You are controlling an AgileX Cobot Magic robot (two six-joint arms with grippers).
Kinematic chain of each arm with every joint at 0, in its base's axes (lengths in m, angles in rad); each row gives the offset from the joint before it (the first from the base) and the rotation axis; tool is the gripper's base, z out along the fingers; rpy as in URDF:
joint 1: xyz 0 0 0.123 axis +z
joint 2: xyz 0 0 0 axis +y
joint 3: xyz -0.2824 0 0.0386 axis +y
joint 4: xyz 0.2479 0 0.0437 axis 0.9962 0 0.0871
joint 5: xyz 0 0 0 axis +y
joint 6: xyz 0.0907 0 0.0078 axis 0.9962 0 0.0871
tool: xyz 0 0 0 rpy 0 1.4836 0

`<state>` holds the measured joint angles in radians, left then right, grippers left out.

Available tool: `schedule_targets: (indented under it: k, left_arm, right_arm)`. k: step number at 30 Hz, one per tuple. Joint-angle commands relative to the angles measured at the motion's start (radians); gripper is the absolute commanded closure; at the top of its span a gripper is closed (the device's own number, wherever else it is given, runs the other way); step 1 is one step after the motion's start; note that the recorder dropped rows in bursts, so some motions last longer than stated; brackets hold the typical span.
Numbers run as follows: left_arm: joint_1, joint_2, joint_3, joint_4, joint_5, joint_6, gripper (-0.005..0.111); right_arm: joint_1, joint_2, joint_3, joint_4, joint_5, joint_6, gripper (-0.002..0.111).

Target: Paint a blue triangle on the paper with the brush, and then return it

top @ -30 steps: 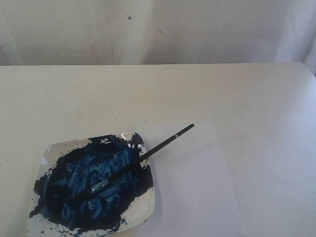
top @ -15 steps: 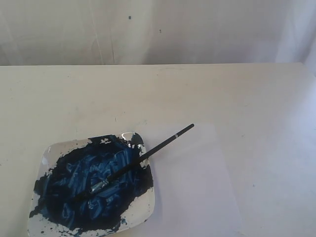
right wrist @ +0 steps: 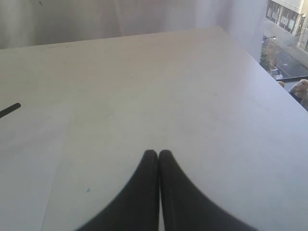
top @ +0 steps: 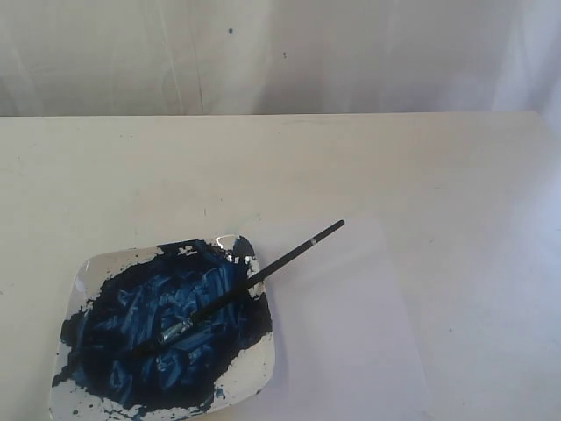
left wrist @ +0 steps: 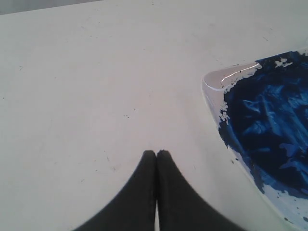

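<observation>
My left tool and my right tool both have their fingers pressed together with nothing between them. Each hangs over bare tabletop, away from the brush.

The main risk I see is in the pickup. The brush handle is thin and slopes up over the rim of the plate. If I close off-centre, it could roll or pivot out of my grip and flick wet paint across the paper. If I come in too low near the rim, I could nudge the plate and shift the sheet beside it. With bristles this loaded, the brush may also drip before I reach the spot where I want to start. I must spread my fingers before descending, or I will simply knock the handle aside.

The brush is long, slim and black-handled, with a pale band near its free end and a small silvery ferrule. Its bristle end lies sunk in the dark blue paint on the plate. The handle crosses the plate's corner, and its tip reaches out over the paper. The sheet is plain white, with no blue stroke on it yet.
</observation>
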<state>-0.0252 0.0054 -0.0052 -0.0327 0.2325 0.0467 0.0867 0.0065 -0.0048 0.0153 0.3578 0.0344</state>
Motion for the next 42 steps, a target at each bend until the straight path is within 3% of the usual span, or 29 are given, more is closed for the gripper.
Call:
schedule_targets:
  k: [1, 26, 39, 42]
  left_arm:
    - [0.003, -0.005, 0.005, -0.011, 0.0, 0.002, 0.107]
    - [0.003, -0.005, 0.005, -0.011, -0.004, 0.012, 0.107]
    - [0.003, -0.005, 0.005, -0.011, -0.336, 0.082, 0.107]
    - [0.003, -0.005, 0.005, -0.011, -0.337, 0.054, 0.107]
  right_arm:
    - [-0.005, -0.006, 0.005, -0.009, -0.007, 0.005, 0.108]
    - [-0.005, -0.006, 0.005, -0.03, -0.023, 0.007, 0.108]
    - [-0.005, -0.006, 0.005, 0.044, -0.232, 0.023, 0.108]
    - [-0.005, -0.006, 0.005, 0.044, -0.257, 0.023, 0.108]
